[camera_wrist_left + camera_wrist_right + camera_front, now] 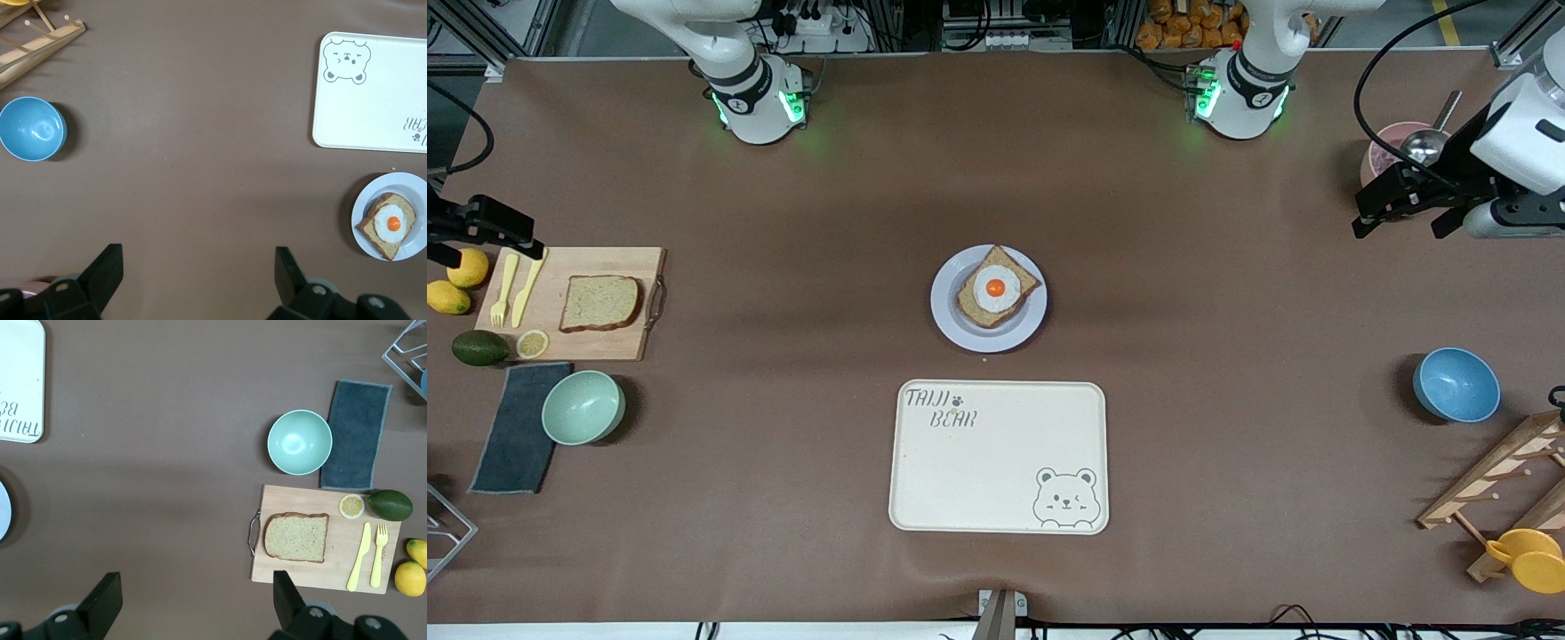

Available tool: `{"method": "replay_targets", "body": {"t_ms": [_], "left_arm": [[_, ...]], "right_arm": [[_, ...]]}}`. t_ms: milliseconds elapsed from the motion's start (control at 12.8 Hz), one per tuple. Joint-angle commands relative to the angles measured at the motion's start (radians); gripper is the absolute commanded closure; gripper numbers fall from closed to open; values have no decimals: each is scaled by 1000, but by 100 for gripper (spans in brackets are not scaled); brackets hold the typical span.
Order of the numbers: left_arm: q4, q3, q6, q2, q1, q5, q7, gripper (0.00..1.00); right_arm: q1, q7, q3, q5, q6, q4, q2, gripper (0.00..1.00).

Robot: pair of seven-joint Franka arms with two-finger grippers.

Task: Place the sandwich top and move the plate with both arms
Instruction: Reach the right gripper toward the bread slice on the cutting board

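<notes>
On the cutting board point(569, 304) at the right arm's end of the table, I see the sandwich top point(600, 303) untouched. Both claws, right point(193, 600) and left point(197, 277), hang wide open and empty. Next I'd lower the right claw onto that slice; the plate point(947, 316) waits mid-table.

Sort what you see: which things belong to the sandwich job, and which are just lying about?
Job: sandwich top, plate with egg bread, left gripper, right gripper.
Lying about: tray, cutting board, blue bowl, green bowl, cloth, avocado, lemons.
</notes>
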Motion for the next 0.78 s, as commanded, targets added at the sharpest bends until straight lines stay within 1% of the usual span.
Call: {"method": "replay_targets", "body": {"t_ms": [0, 389, 545, 701], "left_arm": [[41, -5, -13, 18, 8, 24, 47, 0], [45, -5, -42, 32, 2, 39, 64, 0], [42, 0, -48, 34, 13, 38, 68, 0], [42, 1, -47, 38, 13, 39, 55, 0]], "right_arm": [[-3, -3, 6, -11, 27, -35, -40, 0], [-3, -6, 8, -11, 39, -28, -30, 0], [-6, -12, 8, -6, 34, -28, 8, 0], [-12, -12, 6, -1, 14, -31, 25, 0]]}}
